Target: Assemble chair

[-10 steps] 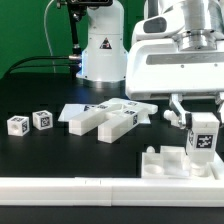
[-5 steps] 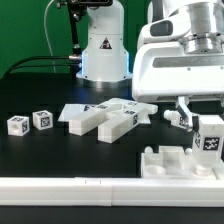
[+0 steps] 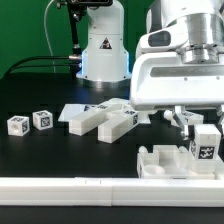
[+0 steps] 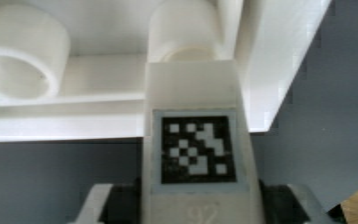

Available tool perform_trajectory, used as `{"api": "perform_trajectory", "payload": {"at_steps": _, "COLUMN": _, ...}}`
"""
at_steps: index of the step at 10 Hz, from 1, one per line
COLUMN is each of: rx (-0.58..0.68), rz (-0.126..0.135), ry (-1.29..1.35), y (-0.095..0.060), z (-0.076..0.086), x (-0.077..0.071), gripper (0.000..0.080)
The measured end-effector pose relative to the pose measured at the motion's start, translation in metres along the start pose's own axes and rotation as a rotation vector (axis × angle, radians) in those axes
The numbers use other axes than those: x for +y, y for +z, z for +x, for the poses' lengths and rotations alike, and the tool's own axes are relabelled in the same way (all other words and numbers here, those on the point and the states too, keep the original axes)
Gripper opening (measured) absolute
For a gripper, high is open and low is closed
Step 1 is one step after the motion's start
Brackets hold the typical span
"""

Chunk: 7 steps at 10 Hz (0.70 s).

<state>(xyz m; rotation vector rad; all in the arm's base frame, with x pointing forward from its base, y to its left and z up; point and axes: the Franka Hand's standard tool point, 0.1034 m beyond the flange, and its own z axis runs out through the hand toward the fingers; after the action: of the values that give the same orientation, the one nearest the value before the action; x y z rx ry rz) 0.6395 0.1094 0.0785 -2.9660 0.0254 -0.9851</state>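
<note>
seating post: your claw (image 3: 203, 124) gripped tagged white post (image 3: 205, 144) upright over blocky chair panel (image 3: 163, 160) by rail (image 3: 60, 188), exterior view's right. next likely needed you to open claw and let go of post.

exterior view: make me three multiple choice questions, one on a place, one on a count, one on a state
1. Where do the small cubes lie, seen from the pile of white parts?
A. to the exterior view's left of it
B. on top of it
C. to the exterior view's right of it

2. How many small cubes lie on the black table?
A. one
B. two
C. four

3. What is the gripper doing?
A. open and empty
B. shut on a white post with a tag
C. shut on a cube

Answers:
1 A: both cubes lie apart from the pile on that side.
2 B: two tagged cubes lie side by side.
3 B: the wrist view shows the tagged post between the fingers.
</note>
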Motion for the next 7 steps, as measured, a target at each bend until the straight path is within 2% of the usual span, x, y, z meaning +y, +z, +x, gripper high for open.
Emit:
{"api": "perform_trajectory", "payload": {"at_steps": 1, "rx": 0.000, "rz": 0.000, "ry": -0.005, "y": 0.000, "z": 0.000, "x": 0.000, "gripper": 0.0285}}
{"api": "perform_trajectory", "payload": {"at_steps": 2, "rx": -0.019, "rz": 0.000, "ry": -0.006, "y": 0.001, "z": -0.002, "x": 0.000, "gripper": 0.0347}}
{"api": "perform_trajectory", "payload": {"at_steps": 3, "rx": -0.051, "rz": 0.002, "ry": -0.003, "y": 0.001, "z": -0.001, "x": 0.001, "gripper": 0.0347}}
{"api": "perform_trajectory", "payload": {"at_steps": 4, "rx": -0.061, "rz": 0.004, "ry": 0.004, "y": 0.000, "z": 0.009, "x": 0.002, "gripper": 0.0547}}
{"api": "perform_trajectory", "payload": {"at_steps": 5, "rx": -0.082, "rz": 0.008, "ry": 0.009, "y": 0.001, "z": 0.017, "x": 0.002, "gripper": 0.0617}}
{"api": "perform_trajectory", "payload": {"at_steps": 7, "rx": -0.245, "rz": 0.019, "ry": 0.029, "y": 0.003, "z": 0.018, "x": 0.002, "gripper": 0.0643}}
